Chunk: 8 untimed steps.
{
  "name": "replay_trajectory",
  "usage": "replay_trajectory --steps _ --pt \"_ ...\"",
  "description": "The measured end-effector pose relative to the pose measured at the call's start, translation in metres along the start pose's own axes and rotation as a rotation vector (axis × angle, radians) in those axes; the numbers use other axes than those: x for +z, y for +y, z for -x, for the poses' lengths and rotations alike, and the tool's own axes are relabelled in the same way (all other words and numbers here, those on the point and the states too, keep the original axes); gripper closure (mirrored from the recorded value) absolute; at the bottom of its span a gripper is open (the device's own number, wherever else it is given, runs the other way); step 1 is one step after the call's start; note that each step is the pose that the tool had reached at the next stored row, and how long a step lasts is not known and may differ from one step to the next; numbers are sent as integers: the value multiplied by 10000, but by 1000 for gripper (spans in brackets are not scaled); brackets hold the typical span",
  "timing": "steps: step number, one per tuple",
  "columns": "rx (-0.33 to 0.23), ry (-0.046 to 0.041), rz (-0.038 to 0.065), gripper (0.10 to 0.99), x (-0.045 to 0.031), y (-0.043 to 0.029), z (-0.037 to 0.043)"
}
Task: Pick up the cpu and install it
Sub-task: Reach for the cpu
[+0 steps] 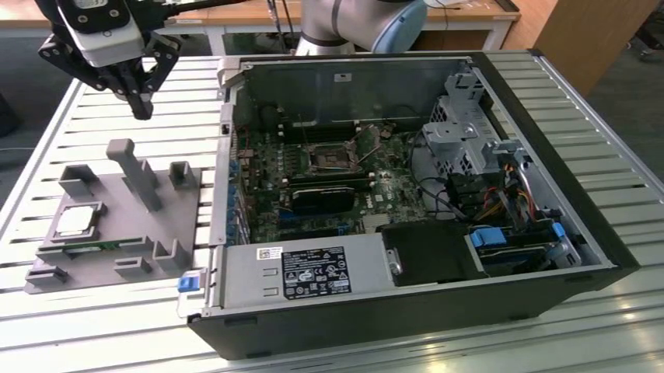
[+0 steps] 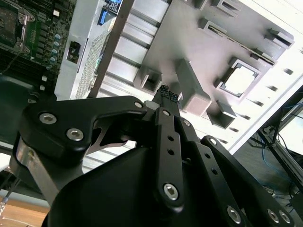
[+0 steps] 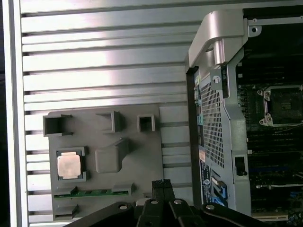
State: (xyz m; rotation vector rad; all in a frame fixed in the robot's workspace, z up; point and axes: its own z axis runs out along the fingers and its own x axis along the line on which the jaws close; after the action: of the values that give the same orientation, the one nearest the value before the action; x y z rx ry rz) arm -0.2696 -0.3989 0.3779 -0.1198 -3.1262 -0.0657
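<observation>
The cpu (image 1: 78,221) (image 2: 240,80) (image 3: 69,166), a square chip with a silver top, lies flat in a recess of the grey holder block (image 1: 109,260) at the exterior view's left. My gripper (image 1: 142,113) (image 2: 169,96) (image 3: 161,183) hangs well above the table, beyond the block's far end and apart from the chip. Its black fingers are pressed together with nothing between them. The black motherboard socket (image 1: 334,159) (image 3: 283,106) with its metal frame sits inside the opened computer case (image 1: 581,256).
A thin green memory stick (image 1: 104,247) (image 3: 92,193) lies in a slot of the grey block, beside several upright posts (image 1: 133,172). The case's raised walls, drive cage (image 1: 467,124) and cables (image 1: 498,194) surround the board. A ribbed metal table (image 1: 124,318) lies underneath.
</observation>
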Motion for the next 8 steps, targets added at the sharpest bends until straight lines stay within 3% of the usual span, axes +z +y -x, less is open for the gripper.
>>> replay_trajectory --steps 8 --pt "1 20 -3 980 9 -4 -46"
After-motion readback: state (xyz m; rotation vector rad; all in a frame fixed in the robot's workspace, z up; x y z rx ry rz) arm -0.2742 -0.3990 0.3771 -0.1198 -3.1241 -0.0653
